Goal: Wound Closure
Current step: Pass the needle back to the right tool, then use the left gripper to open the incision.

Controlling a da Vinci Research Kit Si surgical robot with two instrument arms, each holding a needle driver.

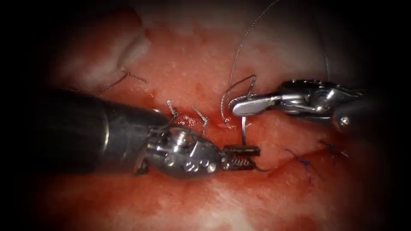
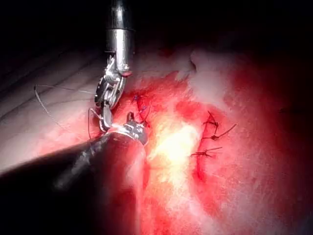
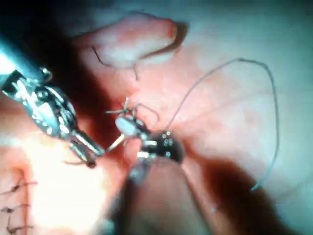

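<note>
The cut (image 1: 192, 120) looks partly closed. Two grey stitches with trimmed tails (image 1: 172, 109) are already sat on it toward the left, and a row of blue stitches (image 1: 305, 162) is seen on a second line at lower right. A loose cut end of thread (image 1: 128, 77) is left lying on the tissue (image 1: 205, 55) at upper left. The stretch of cut near the middle is where the work is happening, so the closure isn't finished, judging by how things lie.

The needle (image 1: 243, 130) is seen standing roughly upright between the two tools, just right of the trimmed stitches. Its upper part is held by the right hand (image 1: 244, 107), whose jaws are closed flat on it. Its lower end is at the left hand's jaws. The thread (image 1: 239, 51) is looped up from beside that hand and away at the top.

The left hand (image 1: 246, 156) is parted a little at the tip, and the needle's dark curved tip sticks out from it, though a real hold can't be told.

No containers are in play here.
</note>
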